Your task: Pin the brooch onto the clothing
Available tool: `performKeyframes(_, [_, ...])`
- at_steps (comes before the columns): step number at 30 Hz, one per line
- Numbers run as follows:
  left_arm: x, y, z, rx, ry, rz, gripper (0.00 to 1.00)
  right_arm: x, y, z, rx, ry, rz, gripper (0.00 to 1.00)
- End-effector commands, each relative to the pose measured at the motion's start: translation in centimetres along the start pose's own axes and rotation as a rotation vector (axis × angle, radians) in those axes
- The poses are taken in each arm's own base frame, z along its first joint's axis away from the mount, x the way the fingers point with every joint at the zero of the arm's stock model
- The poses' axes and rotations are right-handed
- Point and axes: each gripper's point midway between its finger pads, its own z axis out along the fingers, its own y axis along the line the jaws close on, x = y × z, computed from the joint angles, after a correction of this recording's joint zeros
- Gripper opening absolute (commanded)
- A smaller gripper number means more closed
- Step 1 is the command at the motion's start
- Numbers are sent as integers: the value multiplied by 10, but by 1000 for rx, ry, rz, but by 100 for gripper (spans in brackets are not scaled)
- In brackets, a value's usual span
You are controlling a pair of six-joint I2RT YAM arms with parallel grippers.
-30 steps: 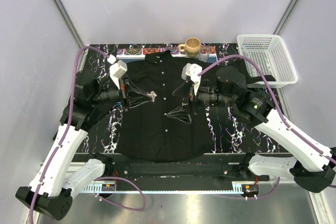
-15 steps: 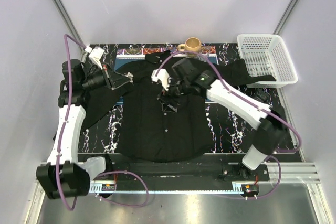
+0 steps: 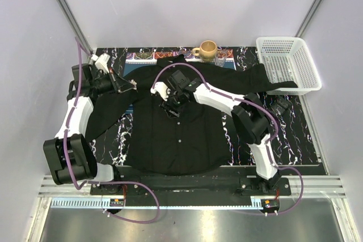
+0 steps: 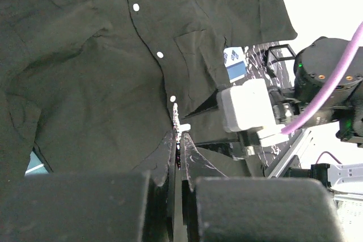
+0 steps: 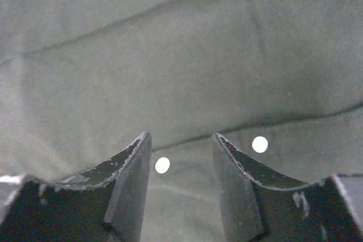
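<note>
Black marbled worktop (image 3: 295, 140); shirt (image 3: 170, 140) spread flat on it, front up, collar at the far side, one sleeve running out to the basket (image 3: 286, 63); mug (image 3: 207, 49) just beyond the collar.

The shirt is soft, limp, thin cloth; it will likely wrinkle and drag under a push; there is nothing stiff to pin against, so it probably needs a pinched fold or a held-down patch; the doubled placket edge or chest pocket looks like the firmest bit to take.

The right tool (image 5: 181, 140) is low over the placket below the collar, fingers spread, nothing between them, only cloth below; a button (image 5: 162, 165) shows in the gap, another just to one side; can't tell if the tips touch the cloth.

The left tool (image 4: 180, 139) is raised by the shirt's shoulder on the left side, fingers pressed together, pinching a tiny whitish bit at the tips, judged to be the brooch (image 4: 182, 126); so the brooch is in the air, not on the shirt yet.

The brooch is tiny, light and rigid, probably smooth and slippery; it could easily twist or drop in a tip pinch; the pin side is hidden, so its facing is unknown; best held by the ornament body, pin end left free; it could be confused with the white buttons, which are similar in colour and close in size.
</note>
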Motion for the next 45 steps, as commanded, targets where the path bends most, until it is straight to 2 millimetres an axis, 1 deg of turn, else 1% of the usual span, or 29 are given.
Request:
performKeyframes(1, [-25, -3, -2, -15, -60, 67, 0, -29, -35, 22, 93, -87, -61, 52])
performKeyframes(2, [-24, 0, 0, -19, -56, 54, 0, -28, -38, 27, 96, -83, -49, 52])
performKeyframes(3, [-23, 1, 1, -19, -52, 48, 0, -23, -41, 37, 93, -68, -43, 52])
performKeyframes(4, [-22, 3, 2, -20, -46, 36, 0, -28, -43, 38, 100, -76, -60, 52])
performKeyframes(7, [-20, 8, 6, -17, -19, -5, 0, -21, -44, 48, 89, -58, -69, 53])
performKeyframes(9, [-19, 8, 9, 4, -4, -12, 0, -17, -32, 48, 33, -57, -76, 53])
performKeyframes(11, [-19, 13, 12, -10, 11, -34, 0, -1, -16, 51, -36, -30, -54, 53])
performKeyframes(12, [-19, 14, 12, -13, 15, -25, 0, 11, -7, 53, -72, -7, -45, 53])
performKeyframes(15, [-17, 22, 13, -38, 16, -30, 0, 37, 22, 54, -169, 51, -75, 53])
performKeyframes(18, [-9, 31, 18, -45, 25, -54, 0, 55, 45, 52, -231, 93, -98, 53])
performKeyframes(19, [-8, 34, 19, -45, 27, -57, 0, 57, 57, 52, -261, 99, -110, 53])
performKeyframes(22, [-1, 41, 24, -48, 42, -77, 0, 63, 79, 50, -318, 111, -124, 53])
performKeyframes(24, [1, 41, 27, -39, 52, -80, 0, 66, 88, 48, -339, 120, -129, 53])
performKeyframes(26, [4, 43, 30, -37, 60, -82, 0, 65, 101, 45, -371, 117, -133, 53])
performKeyframes(28, [7, 42, 33, -30, 72, -81, 0, 63, 110, 41, -388, 112, -119, 53])
performKeyframes(29, [7, 41, 35, -22, 77, -77, 0, 58, 110, 38, -385, 102, -108, 53])
performKeyframes(31, [9, 40, 38, -12, 87, -67, 0, 39, 101, 30, -347, 67, -100, 55])
performKeyframes(32, [8, 40, 38, -7, 87, -55, 0, 31, 89, 25, -322, 46, -87, 57])
performKeyframes(33, [8, 41, 39, -6, 89, -55, 0, 11, 78, 15, -292, 0, -78, 58])
performKeyframes(34, [9, 43, 42, -2, 95, -60, 0, 0, 71, 7, -285, -35, -65, 61])
performKeyframes(35, [8, 43, 42, 8, 98, -51, 0, -10, 60, -1, -271, -67, -46, 62])
performKeyframes(36, [8, 45, 43, 5, 104, -49, 0, -26, 41, -16, -241, -120, -26, 64])
performKeyframes(38, [11, 47, 46, 17, 116, -25, 0, -41, 22, -28, -207, -179, -36, 68])
performKeyframes(39, [11, 48, 47, 22, 117, -15, 0, -49, 8, -34, -174, -207, -57, 69])
performKeyframes(41, [12, 46, 49, 45, 123, -25, 0, -57, -7, -36, -127, -228, -102, 72])
performKeyframes(42, [12, 47, 49, 42, 123, -36, 0, -66, -17, -35, -102, -242, -131, 73])
performKeyframes(43, [7, 45, 49, 44, 116, -38, 0, -68, -26, -34, -83, -243, -132, 73])
performKeyframes(44, [5, 43, 49, 56, 118, -45, 0, -68, -29, -26, -88, -242, -134, 75])
performKeyframes(45, [3, 42, 49, 58, 116, -42, 0, -78, -35, -28, -81, -267, -167, 76])
